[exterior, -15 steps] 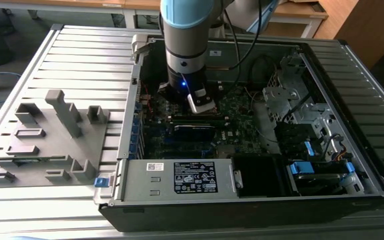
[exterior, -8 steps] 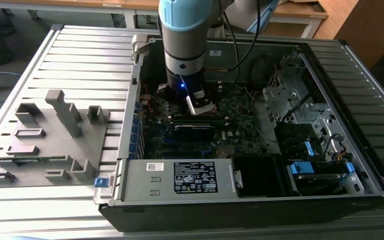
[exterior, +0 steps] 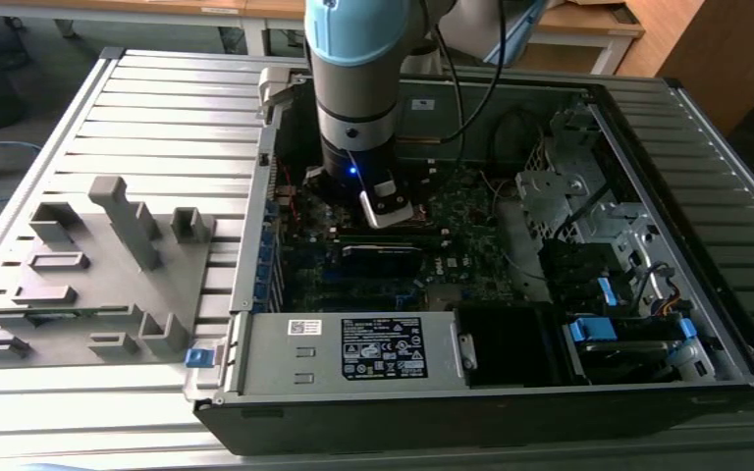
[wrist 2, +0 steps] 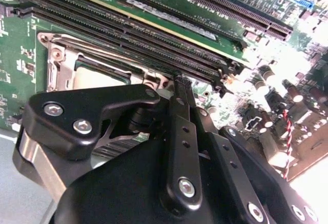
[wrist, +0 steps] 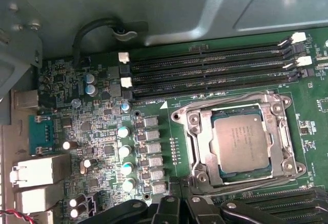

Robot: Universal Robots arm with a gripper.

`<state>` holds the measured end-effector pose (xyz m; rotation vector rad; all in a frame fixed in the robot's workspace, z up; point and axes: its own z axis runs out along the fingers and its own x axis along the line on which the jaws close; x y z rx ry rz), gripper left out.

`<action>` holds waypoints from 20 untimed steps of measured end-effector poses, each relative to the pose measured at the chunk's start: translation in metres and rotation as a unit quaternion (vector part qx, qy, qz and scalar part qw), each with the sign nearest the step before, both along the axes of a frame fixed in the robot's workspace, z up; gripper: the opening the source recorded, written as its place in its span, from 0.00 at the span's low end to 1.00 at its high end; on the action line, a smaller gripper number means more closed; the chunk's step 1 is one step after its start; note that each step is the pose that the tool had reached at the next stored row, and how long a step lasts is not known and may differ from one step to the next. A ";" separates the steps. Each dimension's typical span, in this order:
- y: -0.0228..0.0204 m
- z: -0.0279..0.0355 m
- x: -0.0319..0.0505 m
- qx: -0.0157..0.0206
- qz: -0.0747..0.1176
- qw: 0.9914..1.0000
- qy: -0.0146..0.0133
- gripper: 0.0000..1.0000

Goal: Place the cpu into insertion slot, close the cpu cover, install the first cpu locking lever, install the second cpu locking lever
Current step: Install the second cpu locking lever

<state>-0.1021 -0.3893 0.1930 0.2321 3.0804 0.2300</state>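
First wrist view: the cpu [wrist: 241, 144] sits in the insertion slot [wrist: 197, 143] under the closed cpu cover [wrist: 277, 147], just beyond the gripper [wrist: 179, 203], whose fingers are pressed together, holding nothing.

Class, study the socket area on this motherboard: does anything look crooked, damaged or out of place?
Nothing stands out. In the first wrist view the cpu sits square in the insertion slot, framed evenly by the cpu cover. The gripper hangs just above the board.

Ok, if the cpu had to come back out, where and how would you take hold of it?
By two opposite edges, from straight above: the cpu lies flat in the insertion slot, so only its top faces out. The cpu cover seems to lie over those edges, so it likely must lift first.
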 end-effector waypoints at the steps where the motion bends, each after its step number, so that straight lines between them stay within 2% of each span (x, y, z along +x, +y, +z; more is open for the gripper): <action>1: 0.0000 0.0001 0.0000 0.000 0.000 1.000 0.000 0.11; 5: 0.0001 0.0062 0.0000 0.000 0.000 1.000 0.000 0.11; 20: 0.0000 0.0434 0.0000 0.000 0.000 1.000 0.000 0.11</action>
